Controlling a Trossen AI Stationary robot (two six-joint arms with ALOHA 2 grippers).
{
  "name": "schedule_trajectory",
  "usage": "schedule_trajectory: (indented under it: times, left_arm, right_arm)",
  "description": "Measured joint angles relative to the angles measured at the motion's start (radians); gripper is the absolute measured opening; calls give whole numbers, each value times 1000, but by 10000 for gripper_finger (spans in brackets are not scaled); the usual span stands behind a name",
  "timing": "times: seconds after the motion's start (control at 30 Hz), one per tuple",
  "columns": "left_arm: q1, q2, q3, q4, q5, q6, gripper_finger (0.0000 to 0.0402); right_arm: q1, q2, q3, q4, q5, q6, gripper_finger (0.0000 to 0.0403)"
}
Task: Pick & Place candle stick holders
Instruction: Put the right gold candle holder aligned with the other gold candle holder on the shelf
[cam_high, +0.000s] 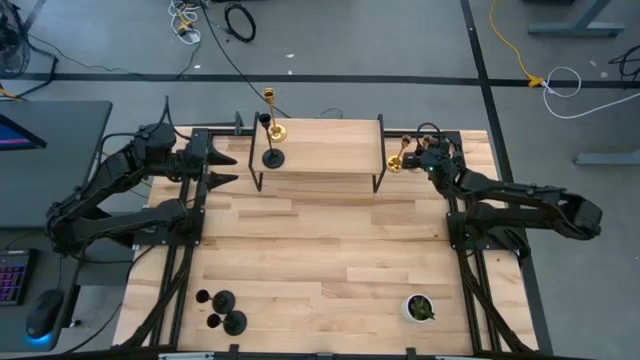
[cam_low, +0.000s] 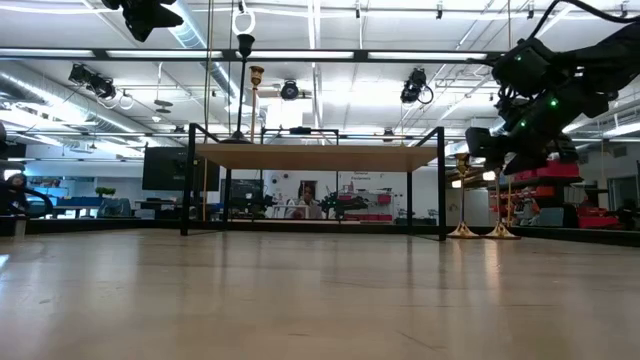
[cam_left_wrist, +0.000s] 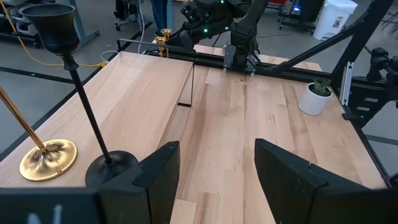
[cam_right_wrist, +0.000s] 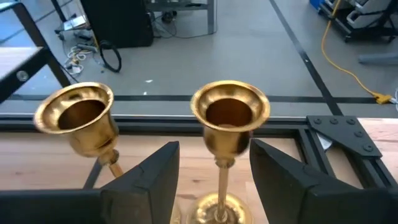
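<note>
A gold holder (cam_high: 276, 131) and a black holder (cam_high: 272, 158) stand on their round bases at the left end of the raised wooden shelf (cam_high: 330, 148). My left gripper (cam_high: 225, 166) is open and empty beside them; the black base (cam_left_wrist: 112, 168) is just off its fingers (cam_left_wrist: 158, 171). Two gold holders (cam_high: 395, 160) stand on the table off the shelf's right end. My right gripper (cam_right_wrist: 214, 163) is open, its fingers on either side of one gold holder's stem (cam_right_wrist: 222, 180) below the cup, without touching. Two black holders (cam_high: 224, 300) (cam_high: 236, 322) stand near the front left.
A small white pot with a green plant (cam_high: 420, 308) stands near the front right. The shelf's black metal legs (cam_high: 381, 182) stand on the table. The wide middle of the table (cam_high: 330, 250) is bare wood. Black frame rails run along both sides.
</note>
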Motion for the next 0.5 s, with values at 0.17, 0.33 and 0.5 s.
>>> schedule_trajectory:
  times: [0.17, 0.33, 0.5]
  left_arm:
    - [0, 0, 0, 0, 0, 2, 208]
    - [0, 0, 0, 0, 0, 2, 208]
    - [0, 0, 0, 0, 0, 2, 208]
  right_arm:
    - [-23, 61, 0, 40, 0, -3, 197]
    - [-44, 116, 0, 102, 1, -22, 197]
    - [-55, 132, 1, 133, -21, -25, 190]
